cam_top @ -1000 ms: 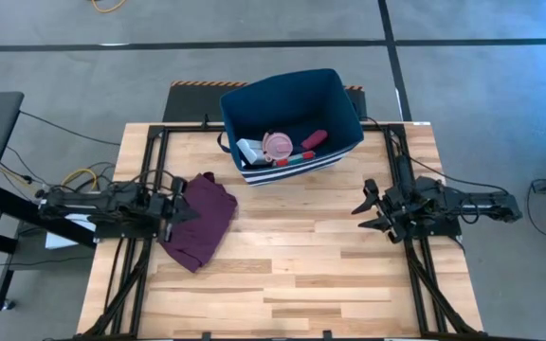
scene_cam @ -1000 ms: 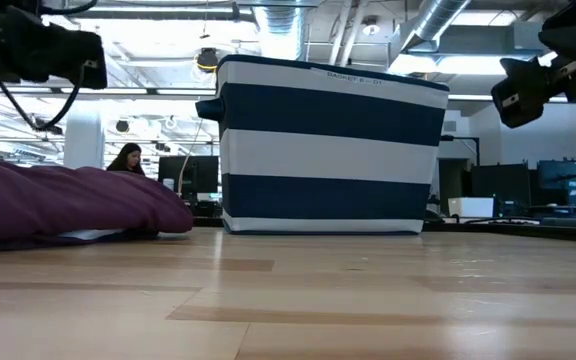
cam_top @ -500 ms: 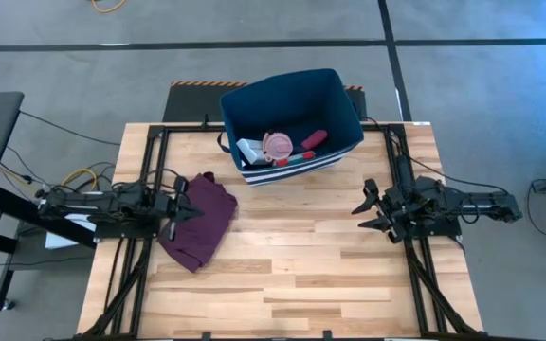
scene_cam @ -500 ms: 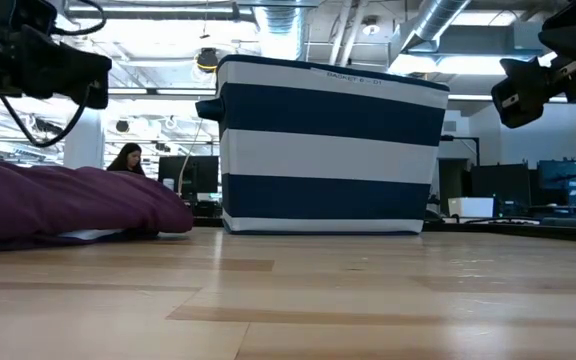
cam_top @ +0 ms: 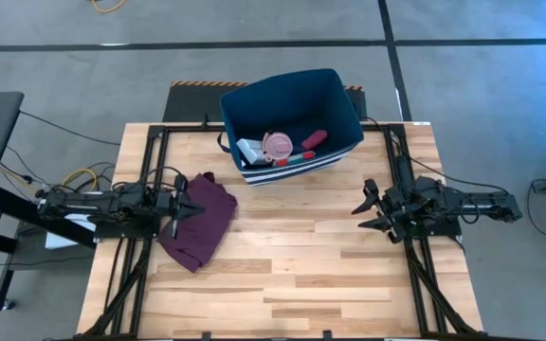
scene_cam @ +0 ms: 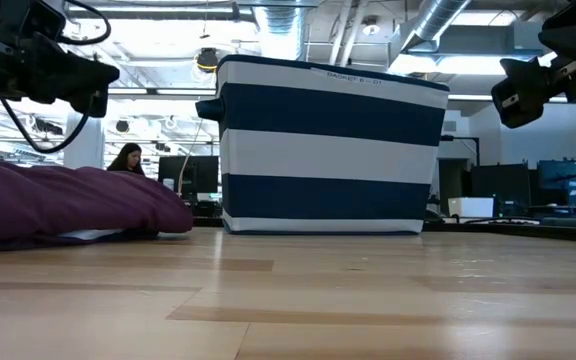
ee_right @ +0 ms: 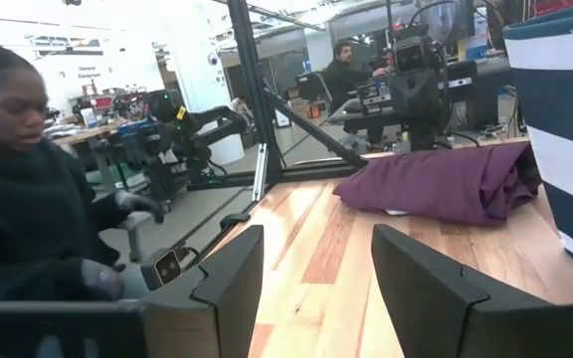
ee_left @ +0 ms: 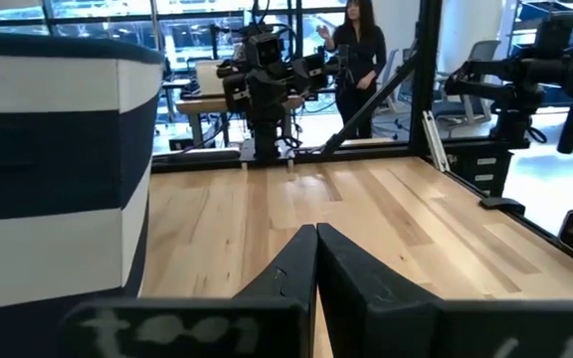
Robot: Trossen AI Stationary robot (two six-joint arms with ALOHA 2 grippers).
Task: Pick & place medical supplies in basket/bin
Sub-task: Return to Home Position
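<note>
The dark-blue striped bin (cam_top: 292, 102) stands at the far edge of the table (cam_top: 301, 275), and I place all other things from it. Only the high view looks inside it. There lie a pink round disc (cam_top: 277, 144), a reddish oblong piece (cam_top: 313, 140) just beside the disc, a pale blue-white piece (cam_top: 250, 152) on the disc's other side, and a teal-and-red box (cam_top: 292, 160) against the bin's near wall. The low view shows only the bin's outside with its white bands (scene_cam: 333, 150), nothing of what is in it.

A maroon cloth (cam_top: 202, 220) lies on the table near the bin's left corner. The left gripper (cam_top: 180, 204) hangs over the cloth's outer edge, away from the bin. Its own wrist view shows the fingers (ee_left: 296, 264) pressed together with nothing between them. The right gripper (cam_top: 365, 210) is well apart from the bin on the other side. Its wrist view shows the fingers (ee_right: 232, 268) spread wide and empty.

Beyond the table, a person (ee_right: 18, 199) shows close in the right wrist view.
</note>
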